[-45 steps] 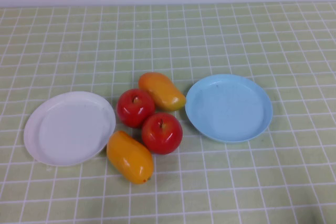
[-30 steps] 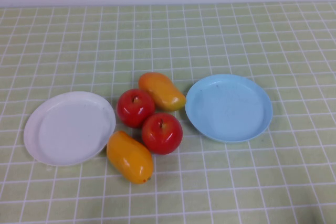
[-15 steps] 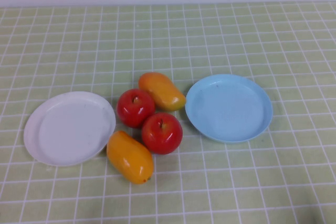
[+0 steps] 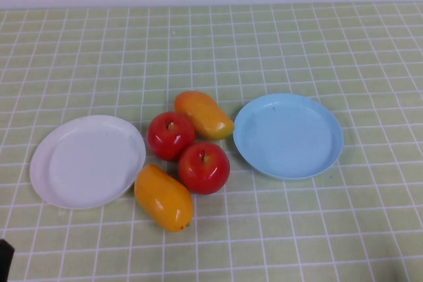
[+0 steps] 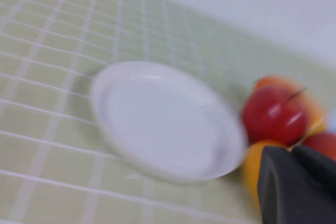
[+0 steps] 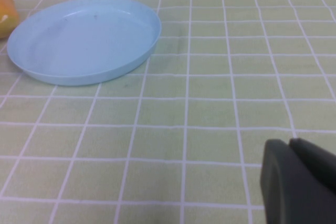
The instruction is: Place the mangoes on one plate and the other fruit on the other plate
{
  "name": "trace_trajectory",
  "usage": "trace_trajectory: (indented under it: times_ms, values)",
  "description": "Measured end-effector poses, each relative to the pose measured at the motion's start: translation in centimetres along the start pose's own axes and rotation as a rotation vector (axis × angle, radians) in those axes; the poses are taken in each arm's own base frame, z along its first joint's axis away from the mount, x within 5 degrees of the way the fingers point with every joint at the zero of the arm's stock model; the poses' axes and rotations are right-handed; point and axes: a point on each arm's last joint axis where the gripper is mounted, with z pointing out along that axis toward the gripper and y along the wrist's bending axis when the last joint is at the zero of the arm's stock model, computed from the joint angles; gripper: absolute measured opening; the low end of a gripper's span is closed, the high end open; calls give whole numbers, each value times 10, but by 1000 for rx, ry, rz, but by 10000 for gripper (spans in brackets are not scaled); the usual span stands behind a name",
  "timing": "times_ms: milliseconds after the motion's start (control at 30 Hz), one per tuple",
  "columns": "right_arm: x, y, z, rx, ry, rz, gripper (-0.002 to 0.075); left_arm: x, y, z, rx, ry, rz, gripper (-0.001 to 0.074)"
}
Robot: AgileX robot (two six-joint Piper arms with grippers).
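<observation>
I count two plates, two mangoes and two apples on the green-checked tabletop [image 4: 297, 44]. Taking the white plate [image 4: 87, 161] as my landmark: it is round, shallow and bare. The near mango [image 4: 163, 197] lies just right of it, touching or almost touching its rim, oblong, glossy and orange-yellow. Right of the plate sit the two shiny red apples, one farther back [image 4: 170, 135] and one nearer [image 4: 203, 167], side by side, each with a small dark stem. The far mango [image 4: 203, 115] lies behind them, against the farther apple. The light blue plate [image 4: 288, 135] sits well to the right of the white one, beyond the fruit, also bare.

My left pincer [image 5: 296, 184] hovers near the white plate's near side, pressed together; from overhead only a dark sliver shows at the corner. My right pincer [image 6: 299, 182] is pressed together too, off the blue plate's side, cut off by the picture's edge. The left wrist view is smeared.
</observation>
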Motion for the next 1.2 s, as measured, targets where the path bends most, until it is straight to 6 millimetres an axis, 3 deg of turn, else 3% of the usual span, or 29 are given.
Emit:
trace_trajectory:
  times_ms: [133,367,467,600,833,1067,1200]
  values:
    - [0,0,0,0,0,0,-16,-6,-5,0,66,-53,-305,2]
    - [0,0,0,0,0,0,-16,-11,-5,-1,80,-105,-388,2]
    - [0,0,0,0,0,0,-16,-11,-8,-2,91,-80,-361,1]
    - [0,0,0,0,0,0,-16,-26,-23,-3,112,56,-268,1]
    - [0,0,0,0,0,0,-16,-74,-52,9,123,395,-41,1]
    - [0,0,0,0,0,0,-16,-101,-65,45,165,639,121,1]
    - [0,0,0,0,0,0,-16,-107,-63,83,159,748,157,1]
